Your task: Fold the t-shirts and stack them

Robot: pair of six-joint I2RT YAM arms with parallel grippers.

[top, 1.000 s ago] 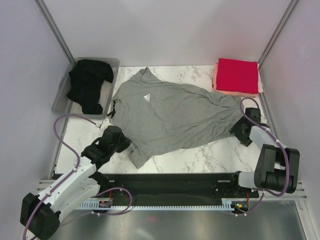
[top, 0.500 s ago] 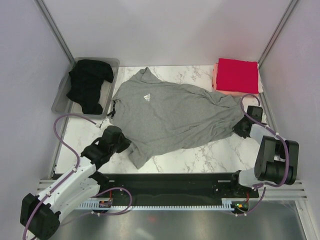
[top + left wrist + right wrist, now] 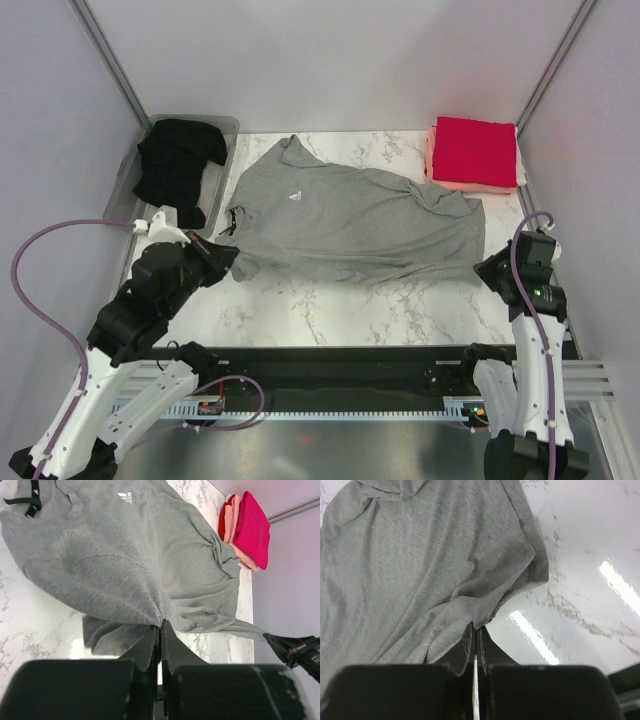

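Two pinches on one heather-grey t-shirt (image 3: pixel 350 215), one at each near corner. Clenched tight on a bunched fold of grey cloth at the collar end: the left gripper (image 3: pixel 222 258), its jaws pressed together in the left wrist view (image 3: pixel 160 627) with a loose flap of shirt hanging just below the tips. Grasping the hem corner at the opposite end: the right gripper (image 3: pixel 487 268), likewise closed on fabric in its own wrist view (image 3: pixel 476 629), cloth gathered into creases right at the fingertips.

Drawn fairly straight from one set of fingertips to the other, the shirt's near edge. Spread flat on the marble table (image 3: pixel 330 305) ahead of both pairs of fingers, the rest of the shirt, small white chest logo (image 3: pixel 297 197) facing up, nearer the left fingers than the right.

Beyond the left fingertips and off to their left, well apart: a black t-shirt (image 3: pixel 175 170) heaped in a clear plastic bin (image 3: pixel 228 124), draped over its rim. Beyond the right fingertips, just past the shirt's far corner: a red t-shirt (image 3: pixel 475 148) folded square atop a salmon-pink t-shirt (image 3: pixel 433 162).
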